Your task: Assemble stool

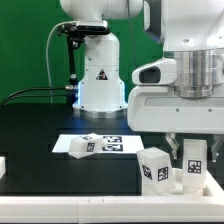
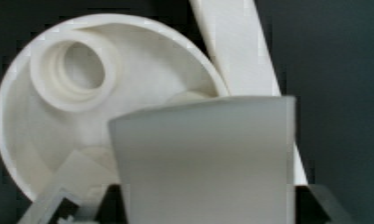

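Now the gripper [image 1: 189, 150] holds one leg [image 1: 194, 160] upright, long axis vertical.

The seat [image 2: 59, 125] is being partly hidden by a blurred leg [image 2: 202, 160] in the wrist view; a white part [image 1: 3, 165] is being cut off at the exterior view's left edge.

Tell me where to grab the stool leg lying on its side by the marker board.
Take the lying leg around its middle, coming straight down, jaws closing across its short width. It lies flat on the table by the marker board, so its long sides look free and one broad face points up. The gripper seems busy with another leg for now.
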Controlling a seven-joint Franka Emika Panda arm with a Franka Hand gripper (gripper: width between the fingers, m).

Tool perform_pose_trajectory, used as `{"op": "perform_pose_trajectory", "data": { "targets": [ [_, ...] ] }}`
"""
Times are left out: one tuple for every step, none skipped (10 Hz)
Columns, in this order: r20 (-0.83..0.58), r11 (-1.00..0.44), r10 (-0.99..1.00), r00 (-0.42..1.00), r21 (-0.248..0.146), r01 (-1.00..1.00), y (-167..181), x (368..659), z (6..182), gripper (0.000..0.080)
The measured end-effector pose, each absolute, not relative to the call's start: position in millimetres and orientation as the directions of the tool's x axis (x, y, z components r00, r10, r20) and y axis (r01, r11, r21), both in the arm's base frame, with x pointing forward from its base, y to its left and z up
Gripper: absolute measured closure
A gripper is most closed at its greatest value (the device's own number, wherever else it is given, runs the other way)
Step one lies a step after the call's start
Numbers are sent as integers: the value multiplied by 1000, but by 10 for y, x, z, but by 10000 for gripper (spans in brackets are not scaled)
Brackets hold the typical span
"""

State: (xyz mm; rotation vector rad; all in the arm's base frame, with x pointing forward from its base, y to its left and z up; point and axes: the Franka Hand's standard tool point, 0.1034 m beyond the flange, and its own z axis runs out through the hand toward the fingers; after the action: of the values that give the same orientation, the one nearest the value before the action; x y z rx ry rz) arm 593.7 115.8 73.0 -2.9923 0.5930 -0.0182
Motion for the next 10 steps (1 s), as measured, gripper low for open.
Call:
{"op": "perform_pose_trajectory", "data": {
  "targets": [
    [-29,-821,-564,825,-93,-564,1164,5930,728,459],
    [-50,-702,-705,708,-101,-705,1171,5925,718,459],
    [-77,-563,-817,571,-108,-820,1184,5921,707,459],
    [-115,-449,-880,460,-109,-887,1181,5920,704,459],
    [-120,-413,-898,424,-103,-905,1200,5918,706,460],
    [-124,-384,-911,394,-98,-918,1233,5907,704,460],
    [-131,-329,-932,339,-92,-940,1225,5910,703,460],
    [-140,-269,-950,279,-85,-959,1231,5910,704,460],
    [-158,-182,-969,192,-77,-980,1230,5914,707,460],
    [-200,-36,-979,49,-65,-997,1209,5937,721,460]
  ]
}}
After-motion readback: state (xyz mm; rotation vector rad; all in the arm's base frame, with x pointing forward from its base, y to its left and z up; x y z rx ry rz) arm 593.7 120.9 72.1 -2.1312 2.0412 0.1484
